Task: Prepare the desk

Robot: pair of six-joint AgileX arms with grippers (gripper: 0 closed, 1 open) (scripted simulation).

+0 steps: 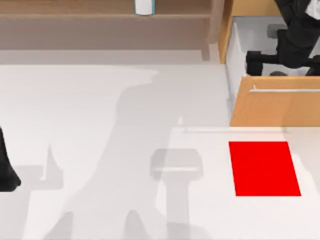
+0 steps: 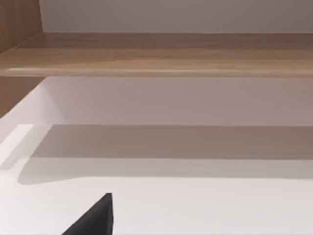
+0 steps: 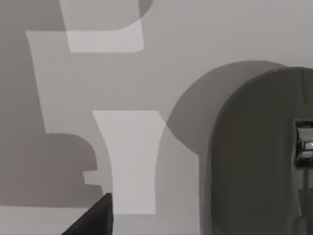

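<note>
Right pincer (image 1: 257, 63) inside drawer (image 1: 275, 107) (pulled open)

The desk (image 1: 100, 125) spreads across the scene. Along its far edge on the left and middle stands the shelf unit (image 1: 100, 20), with a small container (image 1: 144, 7) on its shelf near the middle. To the right of the shelf unit, at the far right corner, the drawer (image 1: 275, 107) is pulled out toward the near side, its handle (image 1: 285, 90) running along its near front. The right arm's claw (image 1: 257, 62) reaches down inside the open drawer. Nearer than the drawer, on the right part of the desk, lies a mat (image 1: 264, 168). The left arm (image 1: 6, 167) sits at the desk's left edge, well apart from the mat. In the right wrist view, a rounded object (image 3: 259, 156) lies in the drawer beside the claw.
</note>
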